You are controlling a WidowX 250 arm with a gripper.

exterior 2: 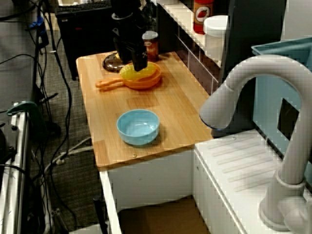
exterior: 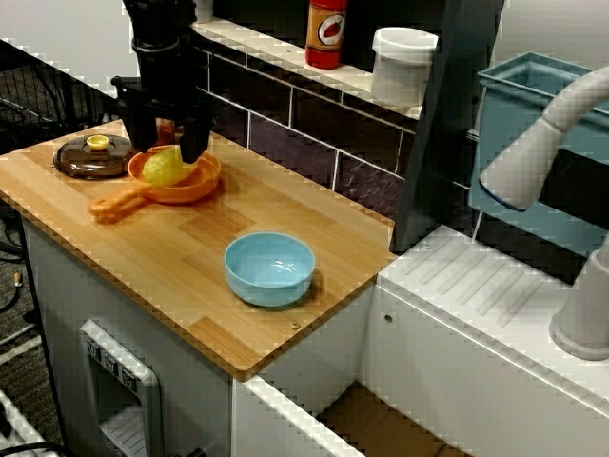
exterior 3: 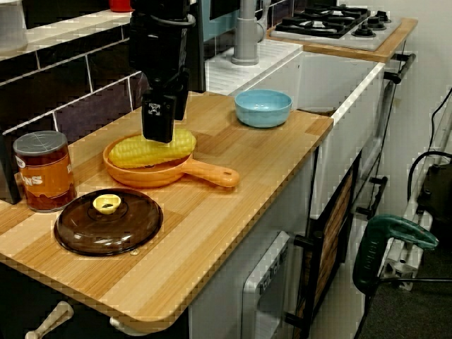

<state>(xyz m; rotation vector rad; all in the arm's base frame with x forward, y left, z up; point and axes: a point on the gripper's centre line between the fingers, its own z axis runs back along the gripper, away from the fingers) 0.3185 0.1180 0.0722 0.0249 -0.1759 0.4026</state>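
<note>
1. At the upper left of the view across the counter toward the tiled wall, the black gripper [exterior: 165,150] stands upright over the orange pan [exterior: 205,183].
2. Its two fingers [exterior: 195,143] come down on either side of the yellow corn cob [exterior: 167,171], so the jaws stand apart by about the cob's width. Whether the pads press on the cob or only flank it I cannot tell.
3. The corn cob lies on its side inside the pan. In the view from the lid end of the counter it sits left of centre, with one finger in front of its middle.
4. The pan rests on the wooden counter [exterior: 190,286], and its handle points away from the wall.
5. Just beside the pan, toward the left edge of the across-counter view, a brown glass lid [exterior: 90,157] with a yellow knob lies flat.
6. A can with an orange label [exterior 3: 44,171] stands near the lid, by the tiles.
7. A light blue bowl [exterior: 269,268] sits upright near the centre of that frame, well apart from the pan.
8. On the ledge above the tiles, a red bottle [exterior: 326,33] and a white container [exterior: 403,65] stand side by side.
</note>
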